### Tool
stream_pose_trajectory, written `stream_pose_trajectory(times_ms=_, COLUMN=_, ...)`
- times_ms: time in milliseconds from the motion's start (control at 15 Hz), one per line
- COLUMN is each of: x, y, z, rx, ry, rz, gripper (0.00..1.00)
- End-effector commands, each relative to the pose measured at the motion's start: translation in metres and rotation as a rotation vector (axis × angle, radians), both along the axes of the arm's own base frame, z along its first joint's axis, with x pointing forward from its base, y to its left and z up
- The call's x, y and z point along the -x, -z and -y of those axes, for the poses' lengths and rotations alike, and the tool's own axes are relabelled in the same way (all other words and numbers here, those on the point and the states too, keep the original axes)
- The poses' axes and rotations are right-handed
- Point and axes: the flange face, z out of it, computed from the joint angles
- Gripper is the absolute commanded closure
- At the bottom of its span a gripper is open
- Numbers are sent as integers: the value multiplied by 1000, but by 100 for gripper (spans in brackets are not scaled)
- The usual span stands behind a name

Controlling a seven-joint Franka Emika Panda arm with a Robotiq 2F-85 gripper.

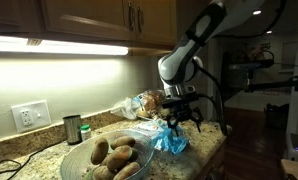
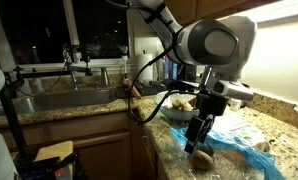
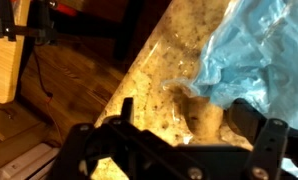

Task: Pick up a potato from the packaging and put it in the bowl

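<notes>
The pincer (image 1: 182, 122) hangs w/ its 2 fingers wide apart and empty, just above the bright blue wrinkly plastic film bag (image 1: 170, 140). This bag lies on the speckled granite counter (image 3: 159, 90), near its edge. In the wrist view the blue bag (image 3: 254, 60) fills the upper right corner, and the film hides what is inside. In an exterior view a small brown roundish lump (image 2: 201, 157) lies on the counter right under the fingertips, beside the bag. It is prob. a potato, but too blurred to be sure. The wide round shallow clear glass bowl (image 1: 107, 160) stands apart from the bag and already holds several brown potatoes (image 1: 120, 155). For this potato nothing is grasped yet. As I judge it, the approach is about done, and the grasp, the lift, the carry to the bowl and the release are all left.
</notes>
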Motion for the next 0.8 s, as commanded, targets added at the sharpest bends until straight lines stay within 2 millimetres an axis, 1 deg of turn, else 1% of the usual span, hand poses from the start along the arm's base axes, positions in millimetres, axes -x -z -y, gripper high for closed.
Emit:
stream_pose_trajectory(times_ms=0, x=12, y=-4, z=1, rx=27, ry=16, rz=-25, gripper=0)
stream_pose_trajectory(times_ms=400, x=11, y=-1, z=8, rx=82, ry=3, rz=-18, gripper=0)
stream_pose_trajectory(times_ms=733, x=7, y=10, z=7, rx=69, ry=-9, rz=-22, gripper=0)
